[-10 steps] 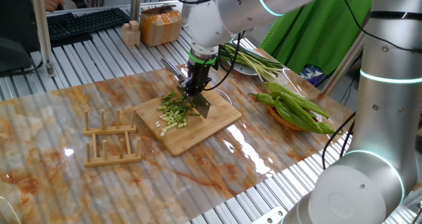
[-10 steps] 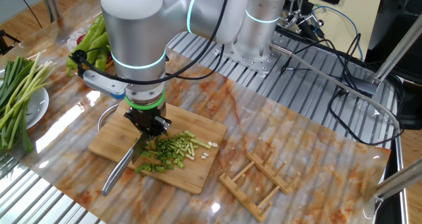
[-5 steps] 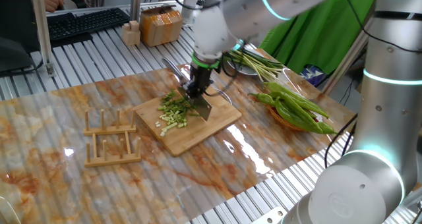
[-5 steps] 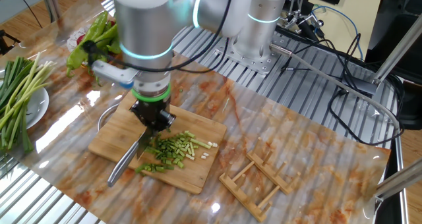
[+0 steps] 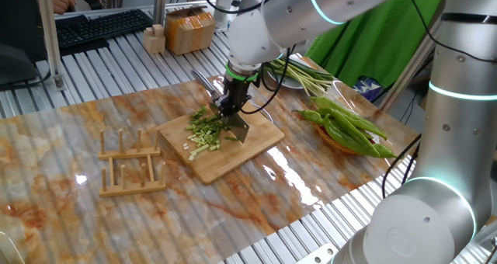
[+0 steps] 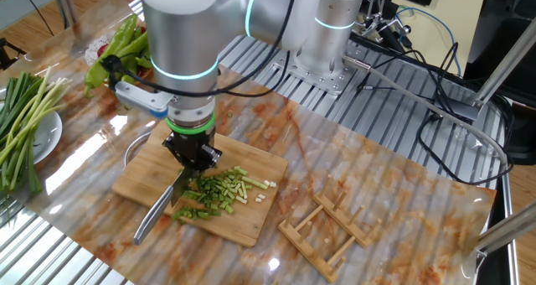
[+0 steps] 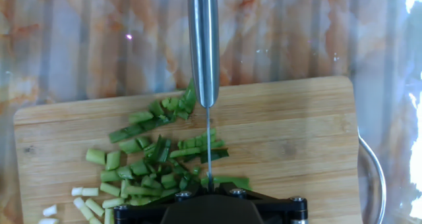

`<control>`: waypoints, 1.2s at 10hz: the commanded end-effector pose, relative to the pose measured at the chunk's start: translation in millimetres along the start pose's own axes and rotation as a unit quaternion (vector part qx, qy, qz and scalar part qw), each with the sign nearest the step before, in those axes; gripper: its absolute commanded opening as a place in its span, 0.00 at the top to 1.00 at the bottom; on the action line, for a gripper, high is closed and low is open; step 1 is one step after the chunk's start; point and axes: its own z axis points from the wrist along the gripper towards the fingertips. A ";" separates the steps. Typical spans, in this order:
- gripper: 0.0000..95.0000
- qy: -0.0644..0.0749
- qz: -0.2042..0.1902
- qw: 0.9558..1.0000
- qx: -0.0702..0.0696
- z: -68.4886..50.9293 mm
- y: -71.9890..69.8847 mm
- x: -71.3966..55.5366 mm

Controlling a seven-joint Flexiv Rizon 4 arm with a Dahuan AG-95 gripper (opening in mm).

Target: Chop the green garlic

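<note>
Gripper [image 6: 191,155]: clamped on knife [image 7: 204,46], pointing down. Green garlic [image 7: 155,168]: chopped bits directly beneath on cutting board [image 7: 297,145], mostly left of the blade; remaining longer pieces lie crosswise to it.

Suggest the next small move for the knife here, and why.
Probably press the knife down again: the gripper is shut on it, its blade stands among the green garlic on the cutting board, and some longer dark pieces beside the blade look uncut.
</note>
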 end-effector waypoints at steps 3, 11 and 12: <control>1.00 0.004 0.001 1.000 -0.002 15.9 1.0 1.7; 1.00 0.018 0.002 1.000 0.000 -11.4 -2.5 -4.2; 1.00 0.018 0.003 1.000 0.000 -12.4 -2.7 -4.2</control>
